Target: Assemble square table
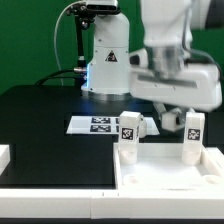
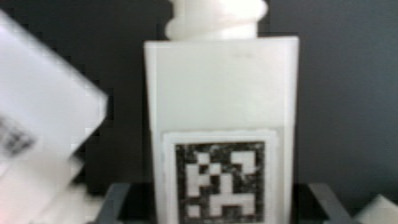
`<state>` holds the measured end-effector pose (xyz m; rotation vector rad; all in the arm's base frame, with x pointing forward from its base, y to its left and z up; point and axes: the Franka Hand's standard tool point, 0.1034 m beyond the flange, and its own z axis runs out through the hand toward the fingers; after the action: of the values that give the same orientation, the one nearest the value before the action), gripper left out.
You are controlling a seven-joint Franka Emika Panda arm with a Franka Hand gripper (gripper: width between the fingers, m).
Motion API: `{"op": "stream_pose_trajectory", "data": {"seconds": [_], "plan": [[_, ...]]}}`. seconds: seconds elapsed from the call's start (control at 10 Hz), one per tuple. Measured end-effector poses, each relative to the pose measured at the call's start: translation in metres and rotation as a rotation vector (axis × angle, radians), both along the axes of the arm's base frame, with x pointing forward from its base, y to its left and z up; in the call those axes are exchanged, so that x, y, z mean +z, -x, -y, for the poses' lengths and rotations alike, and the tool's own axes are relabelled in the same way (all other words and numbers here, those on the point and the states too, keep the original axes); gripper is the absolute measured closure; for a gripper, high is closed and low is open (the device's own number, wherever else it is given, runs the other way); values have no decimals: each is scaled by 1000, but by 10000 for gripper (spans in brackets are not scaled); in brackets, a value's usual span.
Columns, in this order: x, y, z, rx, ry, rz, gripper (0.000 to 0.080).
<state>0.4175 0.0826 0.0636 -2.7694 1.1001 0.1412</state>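
The pincer (image 2: 217,208) sits with a finger on each side of a white leg (image 2: 217,100), maybe squeezing, I cannot tell, so it can carry it to the square top (image 1: 165,180) at the near edge of the table (image 1: 40,120).

A plain green backdrop (image 1: 30,40) stands behind the hand (image 1: 168,115) and is evenly lit. A matte black table (image 1: 40,120) spreads beneath the hand and out toward the backdrop, with a faint sheen at its far edge. The white marker board (image 1: 95,124) lies flat on the table near the hand, toward the exterior view's left.
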Motion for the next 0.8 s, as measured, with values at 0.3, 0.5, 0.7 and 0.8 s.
{"op": "stream_pose_trajectory", "data": {"seconds": [0.3, 0.5, 0.7, 0.8], "plan": [[18, 2, 77, 249, -10, 93, 515], [19, 2, 111, 284, -2, 116, 515], [18, 2, 108, 280, -2, 112, 515], [18, 3, 109, 278, -2, 112, 514]]}}
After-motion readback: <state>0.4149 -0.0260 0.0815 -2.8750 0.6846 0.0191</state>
